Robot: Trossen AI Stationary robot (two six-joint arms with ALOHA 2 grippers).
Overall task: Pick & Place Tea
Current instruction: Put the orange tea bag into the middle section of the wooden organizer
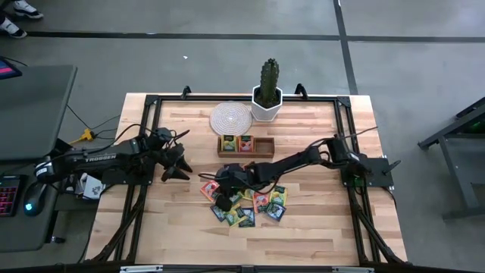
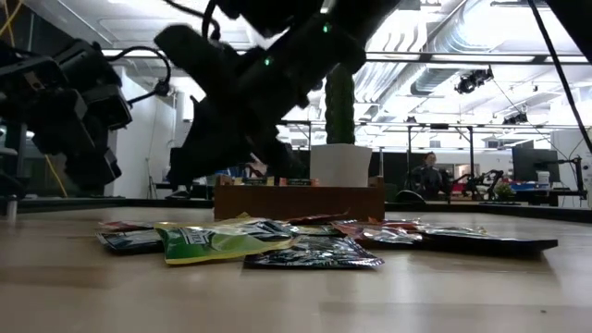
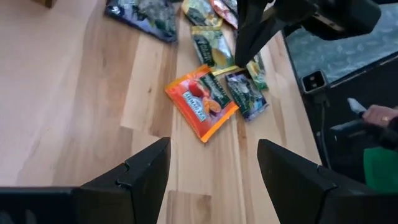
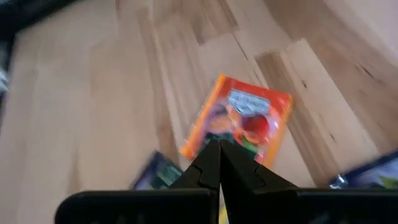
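1. The right gripper has its fingers pressed together, holding nothing, tips pointing down over the near-left edge of the tea pile
2. In the right wrist view the closed fingertips meet in a point just before an orange packet lying flat on the table
3. That orange packet sits at the pile's left edge, touching a dark packet beside it
4. The rest of the tea lies loose on the table in a low, overlapping heap of yellow, green, orange-red and dark packets, in front of the tray
5. Two packets stand in the tray's left and middle compartments; which colour is in which I cannot tell
6. The left gripper hangs with fingers spread wide, empty, left of the pile and well apart from it
7. Behind the tray stand a round woven mat and a potted cactus
8. In the low view a green packet lies foremost
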